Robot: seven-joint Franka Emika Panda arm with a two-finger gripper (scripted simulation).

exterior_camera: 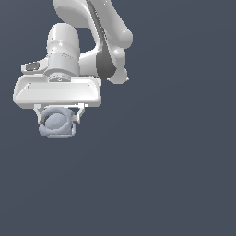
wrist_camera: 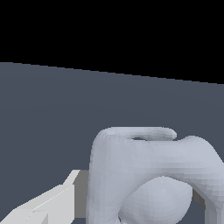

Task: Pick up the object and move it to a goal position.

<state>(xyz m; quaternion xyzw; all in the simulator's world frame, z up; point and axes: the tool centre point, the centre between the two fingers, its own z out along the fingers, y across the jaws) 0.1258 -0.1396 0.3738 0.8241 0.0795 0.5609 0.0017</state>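
The object is a small pale bluish-grey blocky lump with a domed centre, at the exterior view's left. My white gripper comes down from above, and its two short fingers press against the lump's two sides, shut on it. The wide white bar of the hand sits just above the lump. In the wrist view the object fills the near part of the picture, with one white finger beside it. Whether the lump rests on the surface or hangs above it cannot be told.
A plain dark blue-grey surface stretches all around with no other objects on it. The white arm links rise behind the hand toward the upper edge of the exterior view. No goal marker shows.
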